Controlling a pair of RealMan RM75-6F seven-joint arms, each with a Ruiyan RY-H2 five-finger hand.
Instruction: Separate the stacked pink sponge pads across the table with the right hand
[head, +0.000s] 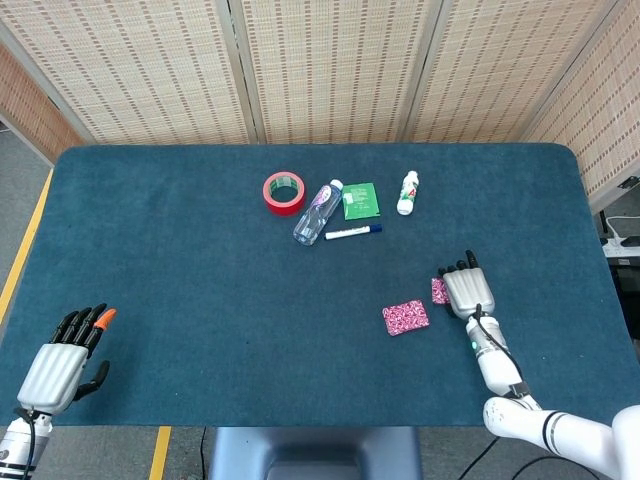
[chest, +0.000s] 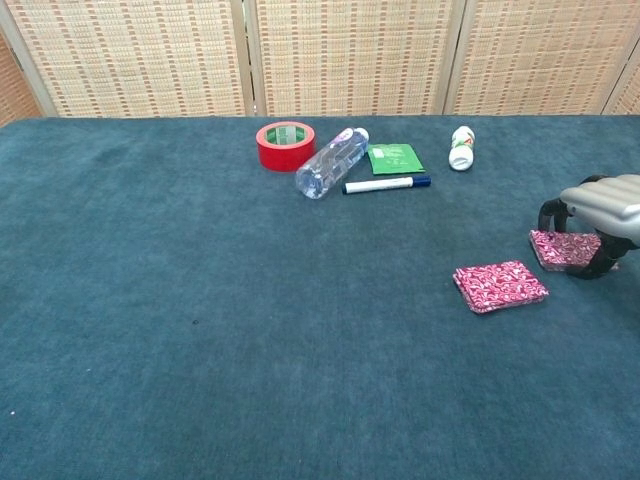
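Note:
A stack of pink patterned sponge pads (head: 405, 317) (chest: 500, 285) lies on the blue table right of centre. A single pink pad (head: 439, 291) (chest: 562, 247) sits just to its right, low at the tabletop. My right hand (head: 466, 290) (chest: 603, 205) arches over this pad, fingers at its back left corner and the thumb at its front right, so it grips the pad. In the head view the hand covers most of the pad. My left hand (head: 62, 360) hovers over the table's near left corner, fingers apart, holding nothing.
At the back centre lie a red tape roll (head: 284, 192), a clear plastic bottle (head: 317, 211), a green packet (head: 360, 200), a marker pen (head: 352, 232) and a small white bottle (head: 406, 192). The table's right edge (head: 600, 260) is close to my right hand.

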